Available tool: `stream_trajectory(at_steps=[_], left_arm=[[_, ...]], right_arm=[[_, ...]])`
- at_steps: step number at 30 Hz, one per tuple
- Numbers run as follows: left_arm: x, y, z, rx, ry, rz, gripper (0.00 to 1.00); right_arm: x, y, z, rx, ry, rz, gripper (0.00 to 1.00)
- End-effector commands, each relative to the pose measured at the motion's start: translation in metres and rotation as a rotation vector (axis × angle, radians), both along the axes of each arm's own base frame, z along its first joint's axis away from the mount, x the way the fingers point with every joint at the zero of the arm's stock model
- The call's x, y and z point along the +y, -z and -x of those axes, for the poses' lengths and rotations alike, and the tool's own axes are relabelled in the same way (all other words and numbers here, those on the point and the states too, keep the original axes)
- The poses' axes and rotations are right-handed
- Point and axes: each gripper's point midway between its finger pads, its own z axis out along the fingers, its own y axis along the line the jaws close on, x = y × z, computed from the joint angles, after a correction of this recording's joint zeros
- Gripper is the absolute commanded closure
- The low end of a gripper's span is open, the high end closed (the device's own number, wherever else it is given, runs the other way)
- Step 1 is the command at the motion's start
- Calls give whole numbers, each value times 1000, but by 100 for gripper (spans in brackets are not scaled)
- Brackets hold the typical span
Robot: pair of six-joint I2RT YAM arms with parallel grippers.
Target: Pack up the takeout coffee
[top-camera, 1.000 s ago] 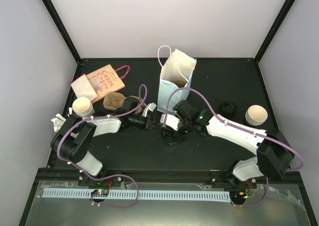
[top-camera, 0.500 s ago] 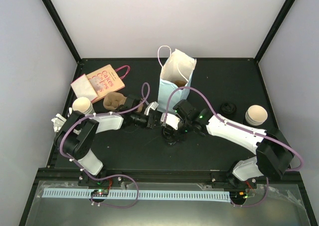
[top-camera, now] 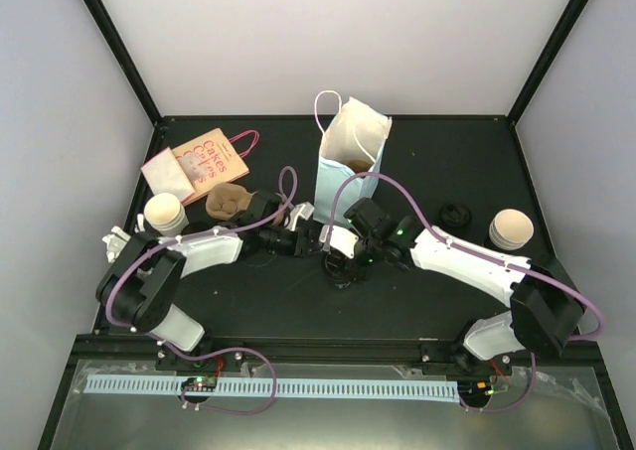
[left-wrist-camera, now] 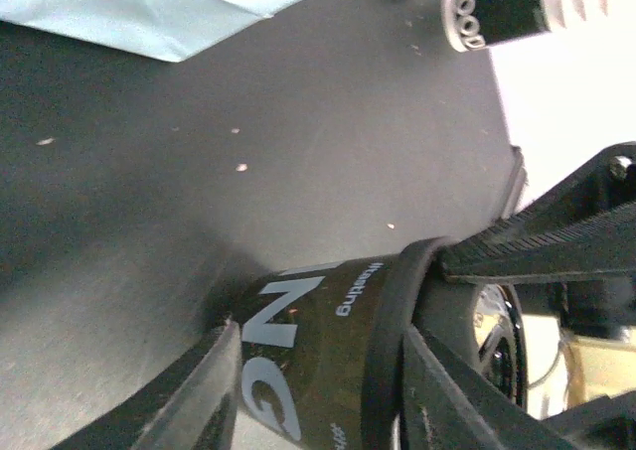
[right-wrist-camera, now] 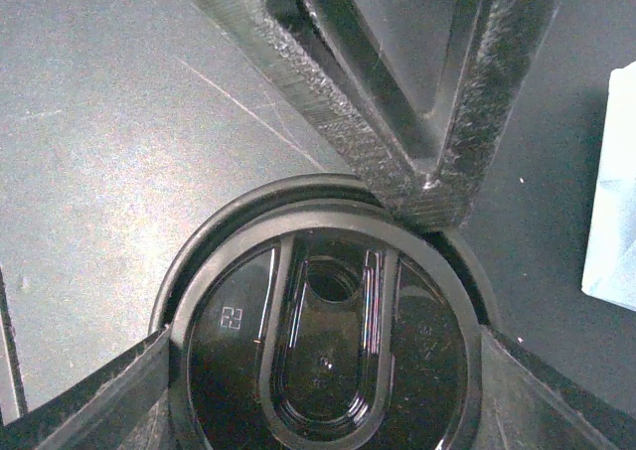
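A black takeout cup (left-wrist-camera: 298, 341) with white lettering stands on the black table in front of the light blue paper bag (top-camera: 348, 167). My left gripper (left-wrist-camera: 316, 395) is shut on the cup's side, with one finger (left-wrist-camera: 194, 395) on each flank. The cup's black lid (right-wrist-camera: 229, 321) fills the right wrist view. My right gripper (right-wrist-camera: 323, 356) is shut on the lid from above, its fingers (right-wrist-camera: 99, 405) against the rim. In the top view both grippers, the left (top-camera: 320, 242) and the right (top-camera: 341, 263), meet at the cup (top-camera: 338, 275), which is mostly hidden.
A brown cup carrier (top-camera: 227, 202) and a pink printed bag (top-camera: 204, 159) lie at the back left. Two paper cups with pale lids stand at the left (top-camera: 164, 213) and the right (top-camera: 512, 227). A loose black lid (top-camera: 455, 215) lies right of the bag.
My left gripper has stayed at the black cup's side. The right gripper has stayed over the cup.
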Motion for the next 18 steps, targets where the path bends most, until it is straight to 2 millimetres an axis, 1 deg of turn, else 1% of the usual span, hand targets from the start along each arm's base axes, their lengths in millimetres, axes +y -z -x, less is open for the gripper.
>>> stream_trajectory(at_steps=[1,4,7,8,9,12,18], left_arm=[[20,4,-1,-35,-93,-160,50],[22,-29,-9,-125,-118,-143,44],[26,-54,-12,-187,-146,-140,41],[28,-56,-13,-195,-152,-146,41],[30,-69,-13,-228,-162,-134,40],[36,-84,-13,-277,-189,-134,40],[47,-97,-14,-323,-236,-155,39]], right_arm=[[-41,51,37,161,-19,220,26],[-38,47,33,149,-17,210,26],[-34,41,29,133,-11,197,26],[-32,38,28,129,-8,188,26],[-30,36,27,128,-3,177,26],[-22,26,23,125,15,137,26],[-8,1,18,123,48,61,26]])
